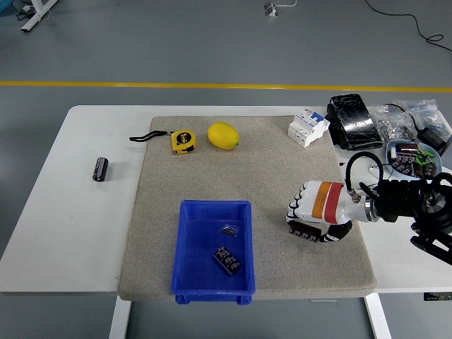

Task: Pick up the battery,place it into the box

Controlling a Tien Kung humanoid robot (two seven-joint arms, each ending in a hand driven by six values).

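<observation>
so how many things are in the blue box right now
2: a dark rectangular piece near the blue box's middle, and a smaller dark item just beyond it. Nothing else shows inside.

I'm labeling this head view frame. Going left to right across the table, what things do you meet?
Black battery → yellow tape measure → blue box → lemon → white circuit breaker → right hand → black pouch
</observation>
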